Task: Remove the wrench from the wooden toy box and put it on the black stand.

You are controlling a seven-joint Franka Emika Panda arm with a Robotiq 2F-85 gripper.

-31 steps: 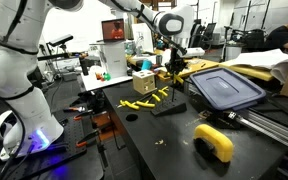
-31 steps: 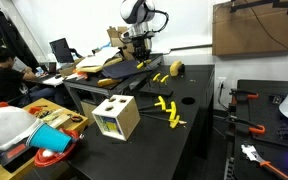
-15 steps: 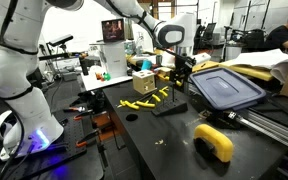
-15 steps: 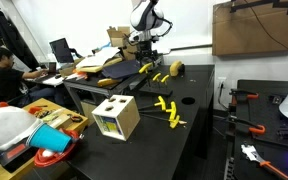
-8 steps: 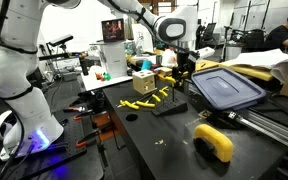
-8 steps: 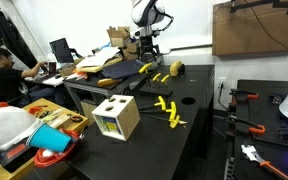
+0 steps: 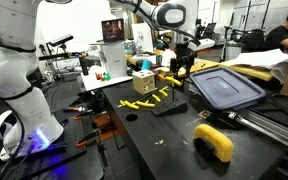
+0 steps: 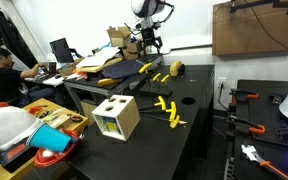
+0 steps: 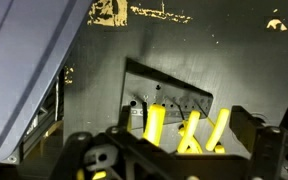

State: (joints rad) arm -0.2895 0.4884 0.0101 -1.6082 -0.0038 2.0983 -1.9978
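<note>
- the gripper [image 7: 181, 68] stands higher above the stand [image 7: 170, 108] than 0.5 s ago; across the earlier frames it was low over the stand and has risen step by step.
- the box [image 7: 142, 82], stand, lid [image 7: 226, 88] and the loose yellow pieces on the table [image 7: 164, 140] lie where they lay before.
- jaws: in the wrist view the two fingers sit well apart at the lower corners, with nothing clamped between them; they are open.
- the stand [image 9: 169, 95] is a low, flat black rectangle near the middle of the table, just beside the lid's corner.
- yellow pieces [image 9: 154, 122] show at the stand's near edge in the wrist view; which of them is the wrench cannot be told, nor whether they rest on the stand or beside it.
- the box [image 8: 116, 117] is a pale wood cube with dark round holes on top and an opening in one side. it sits upright at a table corner, well apart from the stand.
</note>
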